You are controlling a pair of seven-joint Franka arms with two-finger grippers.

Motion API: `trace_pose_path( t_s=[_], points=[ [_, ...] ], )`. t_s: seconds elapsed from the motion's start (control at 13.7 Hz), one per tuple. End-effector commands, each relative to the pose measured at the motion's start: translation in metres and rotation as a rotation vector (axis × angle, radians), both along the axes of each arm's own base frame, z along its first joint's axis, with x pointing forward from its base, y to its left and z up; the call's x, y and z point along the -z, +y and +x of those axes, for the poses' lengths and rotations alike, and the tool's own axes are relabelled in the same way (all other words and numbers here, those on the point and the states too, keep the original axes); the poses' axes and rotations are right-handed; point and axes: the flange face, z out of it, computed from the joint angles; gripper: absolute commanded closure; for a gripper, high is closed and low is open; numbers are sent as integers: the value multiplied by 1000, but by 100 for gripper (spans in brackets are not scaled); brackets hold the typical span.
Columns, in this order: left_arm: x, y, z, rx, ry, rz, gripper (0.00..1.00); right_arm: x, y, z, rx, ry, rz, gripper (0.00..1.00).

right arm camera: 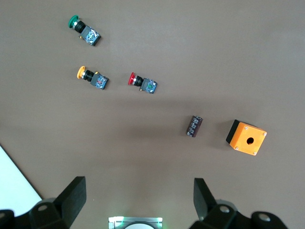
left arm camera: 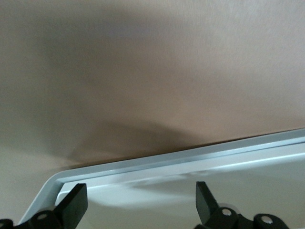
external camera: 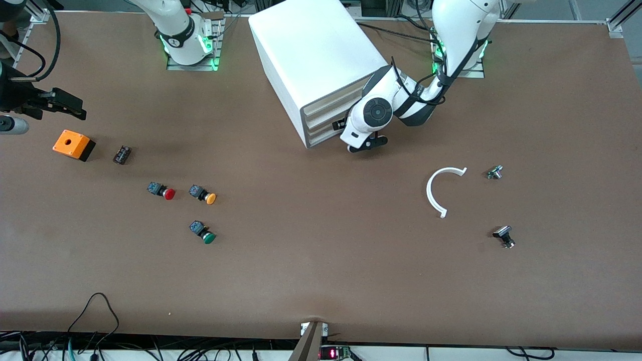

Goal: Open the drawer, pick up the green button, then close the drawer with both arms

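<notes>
- Two arms in view; cabinet (external camera: pixel 321 60) is the landmark, standing on the brown surface (external camera: pixel 321 276) between the two bases.
- Left gripper (external camera: pixel 367 143) sits low at the cabinet's front, right at the drawer (external camera: pixel 321 134), the bottommost of the stacked fronts. Left wrist view shows a white rim edge (left arm camera: pixel 190 162) just ahead of the gripper (left arm camera: pixel 138 200), jaws spread wide, nothing between them.
- Drawer front looks flush with the ones above it in the front view; cannot tell whether the jaws touch it.
- Right gripper (right arm camera: pixel 138 200) hangs high over the surface toward the right arm's end of the cabinet, jaws wide apart and empty. Right arm (external camera: pixel 175 30) waits.
- Green button (external camera: pixel 203 232) lies on its side on the open surface, well apart from the cabinet, nearer the front camera than it and toward the right arm's end. Same button in the right wrist view (right arm camera: pixel 84 29).
- Red button (external camera: pixel 162 191) and orange button (external camera: pixel 203 194) lie side by side between the green one and the cabinet's row, a bit farther from the camera than the green.
- Orange box (external camera: pixel 73 145) and small dark block (external camera: pixel 122 154) sit farther toward the right arm's end.
- White curved strip (external camera: pixel 441 188) and two small metal parts (external camera: pixel 494 172) (external camera: pixel 504 236) lie toward the left arm's end of the cabinet, nearer the camera.
</notes>
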Motion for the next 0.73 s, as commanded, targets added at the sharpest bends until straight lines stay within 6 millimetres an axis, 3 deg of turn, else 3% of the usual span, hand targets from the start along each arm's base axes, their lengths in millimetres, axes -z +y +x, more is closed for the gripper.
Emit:
trace_pose_path(
  t_s=[0.0, 0.36, 0.51, 0.66],
  points=[
    [-39, 62, 65, -74, -77, -50, 0, 2, 8, -3, -16, 11, -13, 0],
    [-116, 163, 130, 3, -293, -113, 0, 3, 26, -4, -43, 11, -12, 0],
    [-149, 198, 136, 153, -340, -151, 0, 1, 23, -6, -23, 8, 0, 0],
    [-191, 246, 141, 230, -390, -108, 0, -1, 9, -14, 2, -4, 17, 0]
  ],
)
